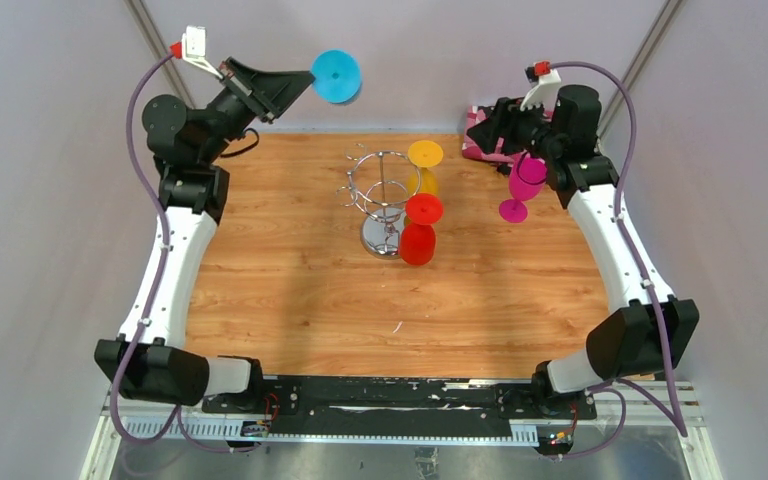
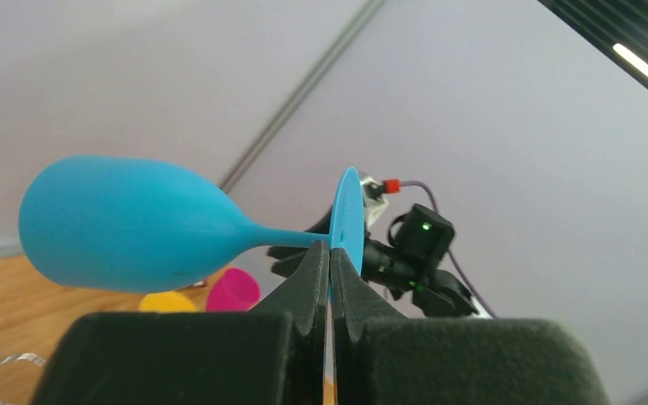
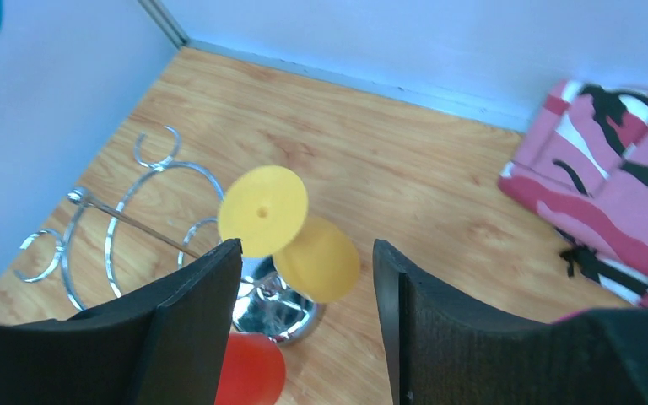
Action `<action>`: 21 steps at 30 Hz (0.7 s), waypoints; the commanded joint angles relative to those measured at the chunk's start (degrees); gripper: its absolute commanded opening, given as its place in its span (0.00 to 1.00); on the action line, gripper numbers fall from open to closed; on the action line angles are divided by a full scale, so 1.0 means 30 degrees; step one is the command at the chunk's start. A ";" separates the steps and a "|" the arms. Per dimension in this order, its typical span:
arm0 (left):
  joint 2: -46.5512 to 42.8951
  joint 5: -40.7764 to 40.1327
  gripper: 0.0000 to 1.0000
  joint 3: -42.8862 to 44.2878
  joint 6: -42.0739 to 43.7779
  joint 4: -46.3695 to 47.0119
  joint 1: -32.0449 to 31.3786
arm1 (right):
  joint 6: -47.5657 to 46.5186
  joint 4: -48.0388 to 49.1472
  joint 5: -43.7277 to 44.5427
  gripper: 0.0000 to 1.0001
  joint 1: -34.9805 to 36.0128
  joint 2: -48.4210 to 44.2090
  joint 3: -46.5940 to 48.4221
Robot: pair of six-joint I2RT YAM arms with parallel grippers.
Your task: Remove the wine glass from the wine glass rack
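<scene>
The chrome wine glass rack (image 1: pixel 384 195) stands mid-table, and its hooks and mirrored base (image 3: pixel 274 308) show in the right wrist view. A yellow wine glass (image 1: pixel 425 158) and a red wine glass (image 1: pixel 420 228) hang upside down on its right side. High at the back left, my left gripper (image 1: pixel 303 84) is shut on the foot disc (image 2: pixel 350 215) of a blue wine glass (image 2: pixel 126 224) lying sideways in the air. A magenta wine glass (image 1: pixel 522 188) stands upright on the table just below my right gripper (image 1: pixel 500 128). That gripper (image 3: pixel 306 249) is open and holds nothing; the yellow glass (image 3: pixel 263 209) shows far off between its fingers.
A pink camouflage cloth (image 3: pixel 607 194) lies at the back right corner of the wooden table (image 1: pixel 290 290), behind the right arm. Grey walls close in the back and both sides. The arm bases sit on a black rail (image 1: pixel 400 395) at the near edge.
</scene>
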 commanded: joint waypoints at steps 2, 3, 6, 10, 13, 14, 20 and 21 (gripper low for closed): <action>0.1747 0.1367 0.00 0.2172 -0.1549 0.4361 -0.1876 | 0.3465 0.5472 -0.4941 0.64 -0.1187 0.0415 -0.0115; 0.2059 0.1733 0.00 0.2246 -0.2140 0.5475 -0.2082 | 0.4499 0.6879 -0.5926 0.64 -0.1458 0.0476 -0.0324; 0.2630 0.2258 0.00 0.1789 -0.4714 0.9686 -0.2221 | 0.8714 1.2865 -0.8562 0.64 -0.2505 0.0905 -0.1522; 0.4926 0.2791 0.00 0.1985 -1.0963 1.8116 -0.2221 | 1.9117 2.4853 -1.0329 0.65 -0.4287 0.3022 -0.2438; 0.7671 0.2214 0.00 0.3897 -1.6742 2.4437 -0.2221 | 2.7737 3.4008 -0.9548 0.65 -0.5051 0.6418 -0.0695; 0.8348 0.2178 0.00 0.4330 -1.7392 2.4588 -0.2221 | 2.8780 3.4253 -0.9453 0.62 -0.5086 0.7287 0.0105; 0.9149 0.2378 0.00 0.4002 -1.6405 2.4598 -0.2221 | 2.9082 3.4305 -0.9515 0.59 -0.4302 0.9303 0.1868; 0.9192 0.2396 0.00 0.3925 -1.6353 2.4597 -0.2221 | 2.9084 3.4287 -0.9555 0.60 -0.4052 0.9442 0.2139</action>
